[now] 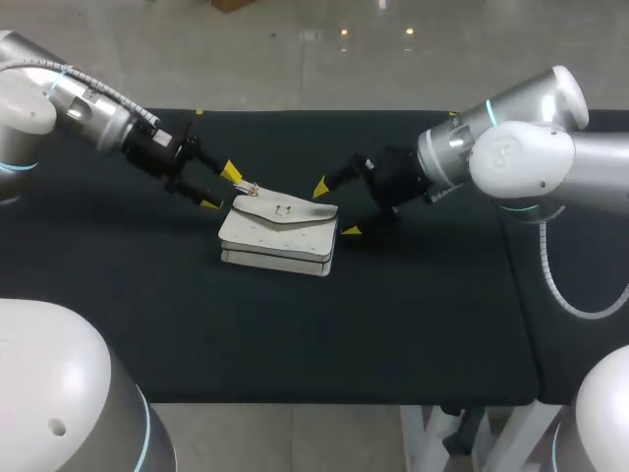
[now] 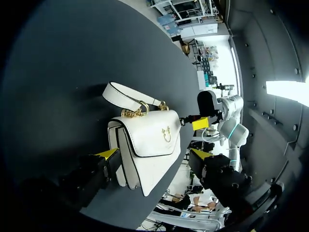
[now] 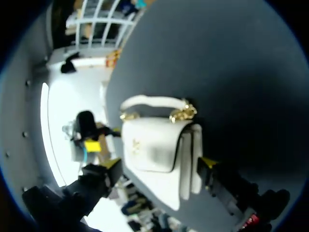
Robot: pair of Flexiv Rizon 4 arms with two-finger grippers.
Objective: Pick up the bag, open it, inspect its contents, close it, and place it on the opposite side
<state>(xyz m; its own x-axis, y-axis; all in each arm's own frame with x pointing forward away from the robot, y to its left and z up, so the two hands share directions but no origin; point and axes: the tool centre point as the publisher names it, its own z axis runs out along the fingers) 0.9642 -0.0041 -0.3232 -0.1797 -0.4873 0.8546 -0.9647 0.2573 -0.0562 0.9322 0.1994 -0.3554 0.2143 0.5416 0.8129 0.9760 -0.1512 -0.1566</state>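
Bag [image 1: 280, 234] lies flat near the middle of the table [image 1: 423, 315], flap side up. Its long axis runs across from one arm's side to the other, so one short end faces each arm.

The left gripper [image 1: 220, 189] sits just beside the far left corner. The right gripper [image 1: 336, 208] stands at the right end with its two yellow tips spread around the far right corner. Both are close, and I judge neither clearly nearer. The lift turns on this pairing, since each arm has an end within reach along the long axis.

In the left wrist view the bag [image 2: 145, 145] shows between the spread fingers of the left gripper [image 2: 153, 154]. One tip is just beside the bag's edge and the other stands apart from it. In the right wrist view the right gripper [image 3: 160, 163] likewise has its fingers parted on either side of the bag [image 3: 159, 150]. That view is soft, so I cannot say whether either tip touches. Neither gripper is clamped on anything.

The bag is white and boxy, with layered sides showing at its ends. Its flap [image 2: 154, 133] is down, so it looks closed, and a small gold clasp [image 2: 166, 134] sits on the flap. A white strap [image 2: 128, 94] shows at the bag's far left corner, joined to it by gold links.

By my reading the pick-up is not yet done, and the opening, inspection and closing are all ahead.
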